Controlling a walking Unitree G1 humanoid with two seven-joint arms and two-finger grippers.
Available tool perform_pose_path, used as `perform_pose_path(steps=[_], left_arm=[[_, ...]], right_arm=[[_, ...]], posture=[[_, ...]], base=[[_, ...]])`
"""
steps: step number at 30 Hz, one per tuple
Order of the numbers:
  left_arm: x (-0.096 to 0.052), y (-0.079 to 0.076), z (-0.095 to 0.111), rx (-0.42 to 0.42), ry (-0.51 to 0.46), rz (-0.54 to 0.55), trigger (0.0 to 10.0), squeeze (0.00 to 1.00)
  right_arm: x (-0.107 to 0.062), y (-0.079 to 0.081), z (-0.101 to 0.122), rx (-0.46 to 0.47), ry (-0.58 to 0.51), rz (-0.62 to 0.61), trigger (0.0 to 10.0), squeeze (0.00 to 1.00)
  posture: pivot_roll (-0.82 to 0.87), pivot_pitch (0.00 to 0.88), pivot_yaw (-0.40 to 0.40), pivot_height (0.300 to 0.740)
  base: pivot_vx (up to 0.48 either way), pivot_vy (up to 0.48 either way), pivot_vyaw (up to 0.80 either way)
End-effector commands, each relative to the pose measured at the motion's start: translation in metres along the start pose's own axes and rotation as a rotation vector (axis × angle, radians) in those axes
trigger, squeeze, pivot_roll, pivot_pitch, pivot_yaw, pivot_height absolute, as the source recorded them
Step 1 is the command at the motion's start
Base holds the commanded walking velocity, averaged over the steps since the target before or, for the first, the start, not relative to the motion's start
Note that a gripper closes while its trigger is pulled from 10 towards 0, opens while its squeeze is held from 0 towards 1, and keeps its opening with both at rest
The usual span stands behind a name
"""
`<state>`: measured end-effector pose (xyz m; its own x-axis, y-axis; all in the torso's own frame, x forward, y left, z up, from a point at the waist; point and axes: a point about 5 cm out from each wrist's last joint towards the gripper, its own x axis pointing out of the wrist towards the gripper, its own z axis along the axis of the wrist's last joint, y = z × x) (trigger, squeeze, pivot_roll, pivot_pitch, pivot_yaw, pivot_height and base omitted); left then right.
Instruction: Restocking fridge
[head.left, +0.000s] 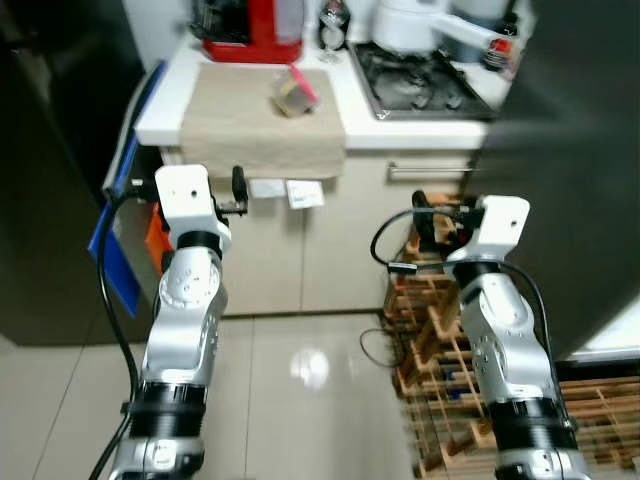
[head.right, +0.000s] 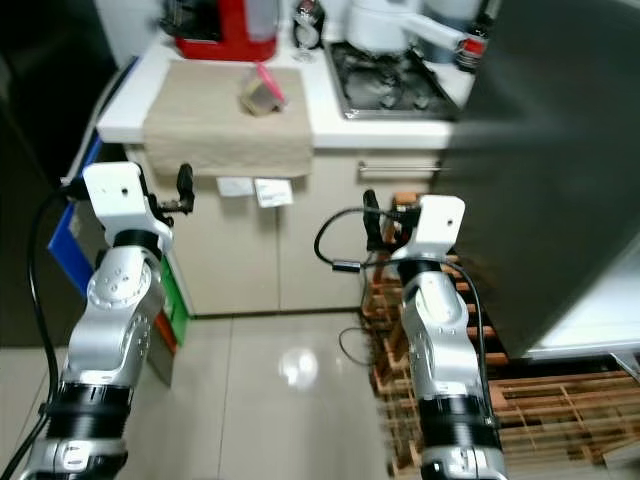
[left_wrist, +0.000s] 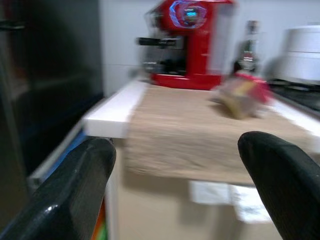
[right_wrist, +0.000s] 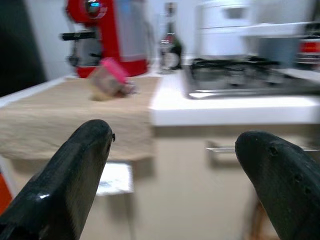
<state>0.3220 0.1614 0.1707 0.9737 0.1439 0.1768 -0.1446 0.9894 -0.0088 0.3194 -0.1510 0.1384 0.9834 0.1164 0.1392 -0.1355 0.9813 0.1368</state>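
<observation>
Both pincers, left pincer (left_wrist: 175, 170) and right pincer (right_wrist: 180, 165), gape wide and empty; ahead of them, a packet (head.left: 293, 92) lies on the desk (head.left: 340, 125)

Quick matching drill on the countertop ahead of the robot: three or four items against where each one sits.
Things:
1. red coffee machine
2. pink-topped packet
3. gas hob
4. paper labels

Places:
A. on the cabinet front, below the cloth's edge
B. middle of the beige cloth
C. counter's right part
D. back of the counter, behind the cloth

Pairs: 1-D, 2-B, 3-C, 4-A
</observation>
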Motion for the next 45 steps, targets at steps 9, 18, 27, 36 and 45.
perform_pose_path(steps=[9,18,27,36,45], left_arm=[[0.005,0.002,0.005,0.016,-0.019,0.012,10.0,0.00],[0.005,0.003,0.006,0.018,-0.027,0.017,10.0,0.00],[0.006,0.004,0.008,0.020,-0.037,0.021,10.0,0.00],[0.004,0.001,0.015,-0.064,-0.065,-0.018,10.0,0.00],[0.004,-0.004,0.021,-0.052,-0.092,-0.040,10.0,0.00]], right_arm=[[0.002,0.006,0.002,-0.006,-0.013,0.014,10.0,0.00],[0.003,0.009,0.003,0.000,-0.018,0.006,10.0,0.00],[0.007,0.018,0.009,0.024,-0.042,0.029,10.0,0.00],[0.012,0.030,0.021,0.103,-0.063,0.068,10.0,0.00],[0.011,0.030,0.028,0.136,-0.070,0.051,10.0,0.00]], posture=[[-0.04,0.000,-0.028,0.740],[-0.04,0.000,-0.028,0.740],[-0.04,0.000,-0.027,0.740],[-0.03,0.000,-0.027,0.740],[-0.04,0.000,-0.023,0.740]], base=[[0.465,0.000,0.00],[0.465,0.000,0.00],[0.465,0.000,0.00],[0.311,0.156,0.00],[0.000,0.213,0.00]])
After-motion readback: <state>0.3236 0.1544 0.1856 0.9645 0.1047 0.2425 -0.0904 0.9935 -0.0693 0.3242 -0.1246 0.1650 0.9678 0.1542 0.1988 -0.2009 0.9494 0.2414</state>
